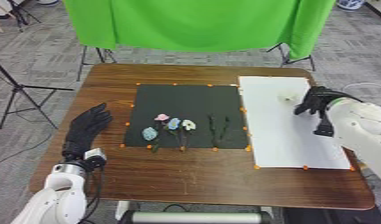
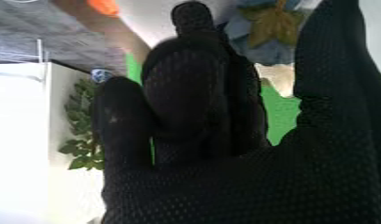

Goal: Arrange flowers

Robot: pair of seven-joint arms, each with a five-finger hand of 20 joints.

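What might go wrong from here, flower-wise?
The right hand is right beside the pale flower on the white sheet, so a small sideways move may nudge it.

The pink flower, blue flower and white flower lie close together on the black sheet; picking one could drag a neighbour.

Bare wood along the table's (image 1: 204, 185) near side gives a hand passing room; flowers (image 1: 174, 123) and green stems (image 1: 214, 128) obstruct the black mat's (image 1: 169, 100) near half, and the left hand (image 1: 86, 126) blocks the strip beside it.
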